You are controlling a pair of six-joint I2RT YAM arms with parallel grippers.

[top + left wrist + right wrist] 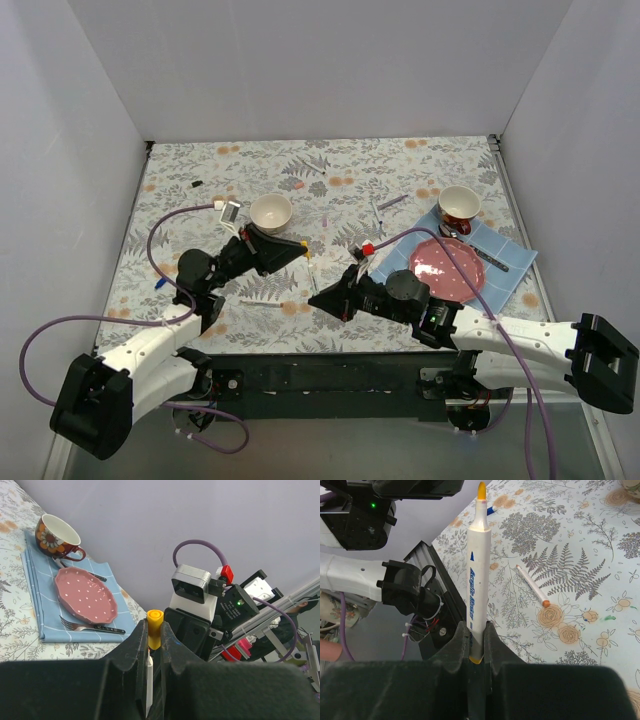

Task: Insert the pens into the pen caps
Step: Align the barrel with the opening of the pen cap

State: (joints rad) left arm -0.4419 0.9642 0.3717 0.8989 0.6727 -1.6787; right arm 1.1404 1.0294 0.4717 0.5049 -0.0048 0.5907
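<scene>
Right gripper is clamped on the yellow-tipped pen, nib outward; left gripper grips the yellow cap. Both hang just this side of the bowl. Align nib and cap axes before pushing; advance slowly.

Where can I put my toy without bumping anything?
Bare floral tablecloth along the back wall, beyond the white bowl and flowered red cup. Crowded: pink dotted plate on blue napkin at right; left gripper and right gripper mid-table.

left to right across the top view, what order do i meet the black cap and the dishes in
black cap → bowl → cup; the plate overlaps the cup sideways, so it is left out
</scene>
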